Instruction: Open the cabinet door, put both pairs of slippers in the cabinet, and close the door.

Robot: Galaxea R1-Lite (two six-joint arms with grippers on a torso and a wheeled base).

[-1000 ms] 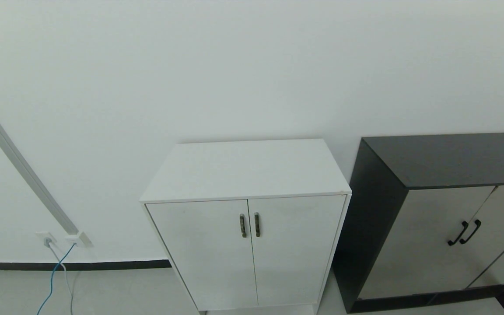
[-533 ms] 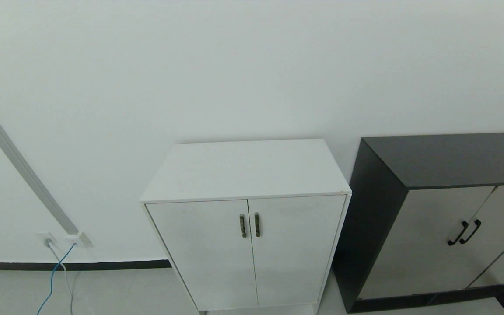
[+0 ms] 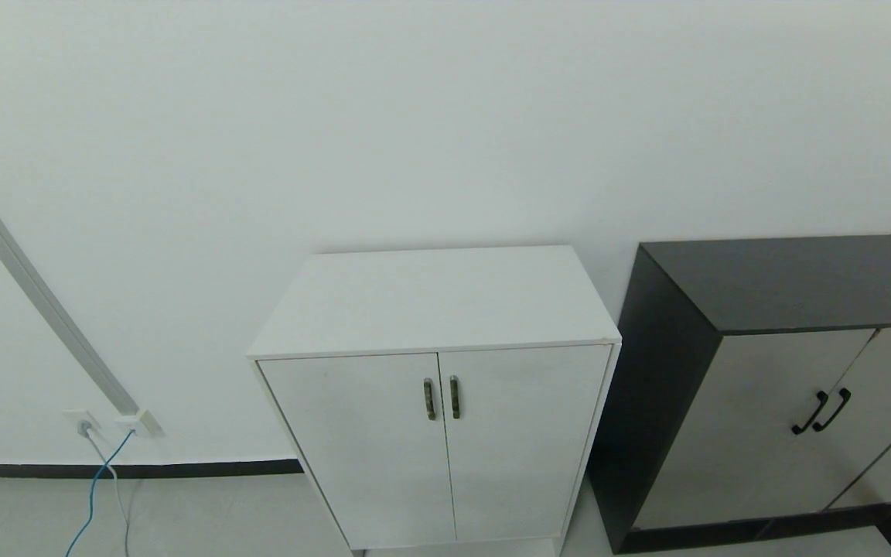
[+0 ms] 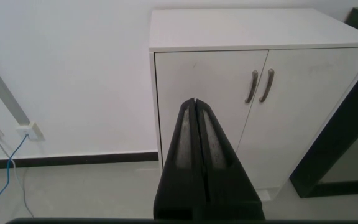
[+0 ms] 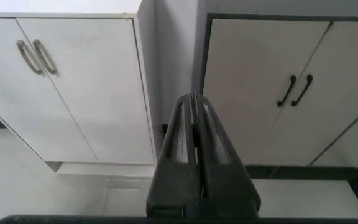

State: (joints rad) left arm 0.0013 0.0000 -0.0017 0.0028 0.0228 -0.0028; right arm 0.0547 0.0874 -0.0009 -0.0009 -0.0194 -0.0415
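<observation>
Left end effector (image 4: pixel 195 101) and right end effector (image 5: pixel 196 96) are clenched empty; aim loosely and you may snag both the white cabinet's (image 3: pixel 430 302) close-set handles (image 3: pixel 430 399).

The white cabinet (image 3: pixel 434 302) at the lower centre of the head view looks like smooth, matt laminated board; its handles (image 3: pixel 429 399) are dull brownish metal. The black cabinet (image 3: pixel 793 282) at the right has a matt dark top, and its paler doors (image 3: pixel 762 418) carry a soft sheen. The floor (image 5: pixel 104 193) is glossy and faintly mirrors the cabinets. The left gripper (image 4: pixel 195 106) and right gripper (image 5: pixel 196 99) look like matt black plastic.
</observation>
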